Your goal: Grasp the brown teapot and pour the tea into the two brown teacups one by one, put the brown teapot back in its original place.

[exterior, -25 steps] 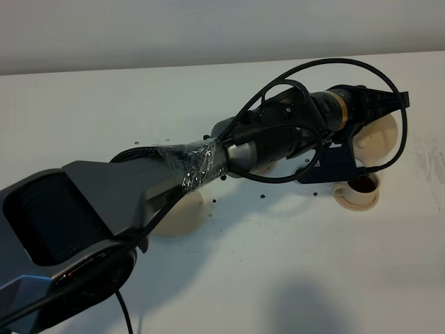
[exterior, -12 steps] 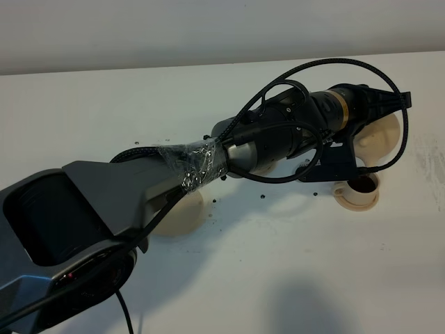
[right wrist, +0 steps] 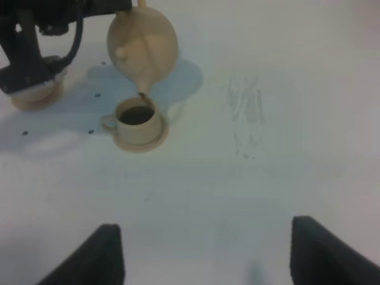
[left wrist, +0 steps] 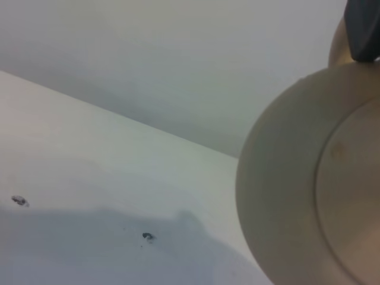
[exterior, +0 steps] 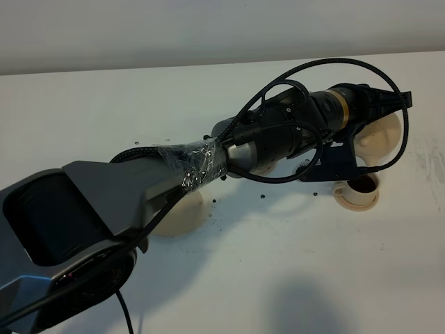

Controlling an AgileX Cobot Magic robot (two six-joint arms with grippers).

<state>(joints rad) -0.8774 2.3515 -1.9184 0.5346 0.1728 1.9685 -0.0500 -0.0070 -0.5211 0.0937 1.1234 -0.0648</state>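
Observation:
My left gripper [exterior: 388,104] reaches far across to the right and is shut on the brown teapot [exterior: 379,133]. The teapot is tilted with its spout down over a brown teacup [exterior: 358,192]. In the right wrist view a thin stream runs from the teapot [right wrist: 142,44] into this teacup [right wrist: 136,120], which holds dark tea. The other teacup [right wrist: 32,92] sits beside it, partly hidden under the left arm. The left wrist view shows the teapot's body [left wrist: 309,178] close up. The tan saucer disc [exterior: 179,213] lies bare under the arm. My right gripper [right wrist: 211,255] is open and empty, apart from the cups.
The white table [exterior: 292,264] carries small dark specks [exterior: 264,197] near the cups and faint scuff marks [right wrist: 243,113] to the right. The left arm [exterior: 208,156] with its black cables spans the middle of the table. A pale wall stands behind.

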